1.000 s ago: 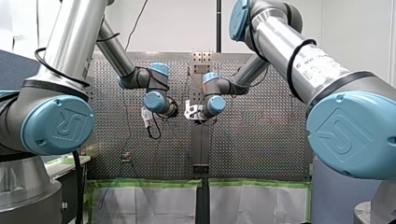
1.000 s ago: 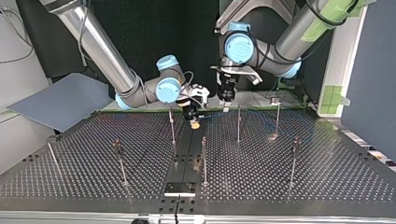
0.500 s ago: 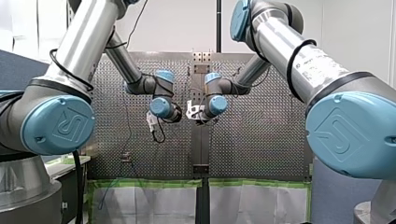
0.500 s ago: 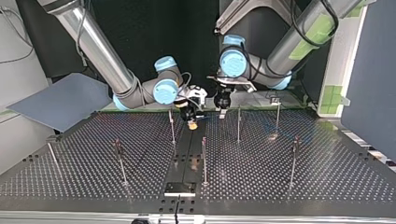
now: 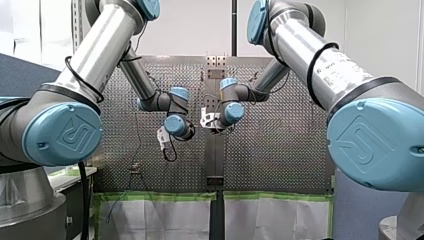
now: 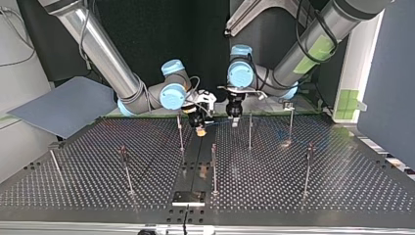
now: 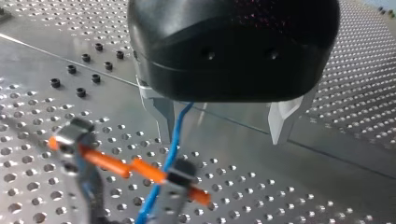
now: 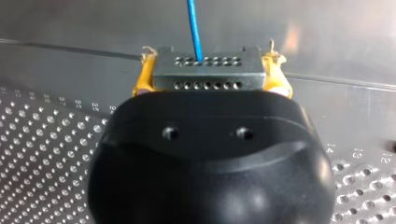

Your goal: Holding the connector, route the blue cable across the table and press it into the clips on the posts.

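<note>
A small grey rectangular connector (image 8: 205, 70) is clamped between the yellow pads of the right gripper (image 8: 209, 78), which is closed firmly on it, so that the thin blue cable (image 8: 193, 28) leaving its face can be drawn taut above the perforated metal tabletop (image 7: 327, 70). The black left gripper (image 7: 222, 133) is held wide open with nothing gripped. The cable is run between its pale fingers, close to one, apparently to be guided down into the grey clip with an orange crossbar (image 7: 180, 173) just ahead.
</note>
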Available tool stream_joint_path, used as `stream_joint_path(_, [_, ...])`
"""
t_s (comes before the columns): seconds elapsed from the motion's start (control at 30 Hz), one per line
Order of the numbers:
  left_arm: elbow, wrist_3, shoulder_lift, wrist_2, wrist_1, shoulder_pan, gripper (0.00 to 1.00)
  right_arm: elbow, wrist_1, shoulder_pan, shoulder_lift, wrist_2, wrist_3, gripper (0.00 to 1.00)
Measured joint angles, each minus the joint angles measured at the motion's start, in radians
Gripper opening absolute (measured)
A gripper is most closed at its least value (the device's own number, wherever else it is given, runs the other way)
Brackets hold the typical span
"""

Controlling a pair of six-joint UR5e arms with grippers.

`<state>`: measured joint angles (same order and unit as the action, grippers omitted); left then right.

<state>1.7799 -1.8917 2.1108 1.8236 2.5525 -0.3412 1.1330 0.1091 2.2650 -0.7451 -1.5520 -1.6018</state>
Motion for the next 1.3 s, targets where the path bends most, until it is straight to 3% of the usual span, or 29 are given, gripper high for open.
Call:
stream_joint_path(0.53, [-0.019,0.018,0.002,0.036,0.0,0.006,1.0,0.0,-0.006,0.001,0.0,0.002,0.0,0.0])
stream_joint_path(0.57, [-0.019,0.022,0.002,0.037,0.0,0.006,0.84,0.0,-0.007,0.0,0.0,0.002,0.0,0.0])
stream_joint_path(0.6, [-0.019,0.025,0.001,0.039,0.0,0.005,0.84,0.0,-0.008,0.0,0.0,0.002,0.0,0.0])
stream_joint_path(0.63, [-0.018,0.028,0.001,0.042,0.0,0.004,0.62,0.0,-0.009,0.0,0.0,0.002,0.0,0.0])
stream_joint_path(0.67, [-0.019,0.032,0.001,0.048,-0.001,0.003,0.46,0.0,-0.011,0.0,0.0,0.002,0.0,0.0])
stream_joint_path(0.7, [-0.019,0.033,0.001,0.054,-0.002,0.001,0.46,0.0,-0.012,0.0,0.0,0.002,0.001,0.0])
stream_joint_path(0.73, [-0.019,0.034,0.001,0.06,-0.003,-0.001,0.22,0.0,-0.014,0.0,0.0,0.003,0.001,0.0])
stream_joint_path(0.77, [-0.019,0.034,0.001,0.066,-0.006,-0.003,0.07,0.0,-0.015,0.0,0.0,0.003,0.001,0.0])
stream_joint_path(0.8, [-0.019,0.035,0.001,0.07,-0.007,-0.005,0.07,0.0,-0.016,0.0,0.0,0.003,0.002,0.0])
stream_joint_path(0.83, [-0.018,0.036,0.001,0.072,-0.009,-0.007,0.0,0.0,-0.017,0.0,0.0,0.003,0.002,0.0])
stream_joint_path(1.13, [-0.019,0.031,0.0,0.075,-0.009,-0.016,0.0,0.0,-0.029,-0.001,-0.001,0.004,0.003,0.0])
stream_joint_path(1.3, [-0.018,0.025,-0.015,0.096,0.018,-0.017,0.0,0.0,-0.03,-0.007,-0.026,0.006,0.001,0.0])
